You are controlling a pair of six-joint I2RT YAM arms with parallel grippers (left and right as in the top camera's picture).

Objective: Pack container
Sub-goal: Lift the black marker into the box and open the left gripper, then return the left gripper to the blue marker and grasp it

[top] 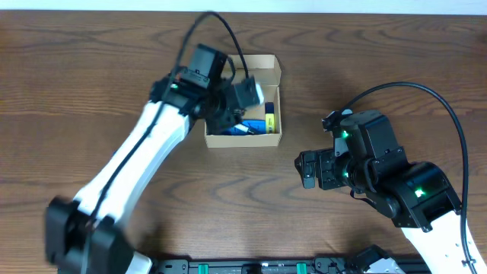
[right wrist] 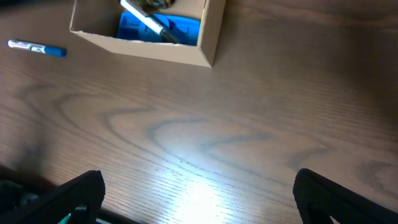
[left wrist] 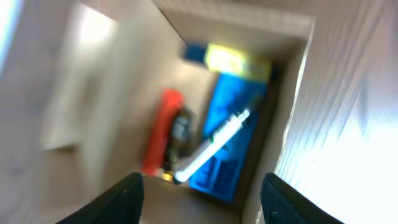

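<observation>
Container (top: 243, 140): a small brown cardboard box on the dark wooden desk (top: 380, 46), near the far side and about in the middle. Top open, so easy to see into.

Inside the box: a blue block (left wrist: 230, 143) on the bottom, a yellow thing (left wrist: 239, 62) at one end, an orange-red thing (left wrist: 163, 130) along one side wall, and a white pen (left wrist: 211, 143) lying slanted across the blue block. All very fuzzy in the left wrist view, so hard to say more about them.

Left pincer (left wrist: 200, 196): up over the open box, looking down into it at a slant. Two dark fingers wide apart with nothing between them, so released and empty. Cannot tell if touching the box or not.

Right pincer (right wrist: 199, 180): out over bare desk, to the right of the box and closer to the front edge, well apart from it. Fingers spread wide, nothing held, released too.

Also a blue pen (right wrist: 37, 48), lying flat on the desk outside the box, near one corner but not touching. Seen only from the right wrist camera.
</observation>
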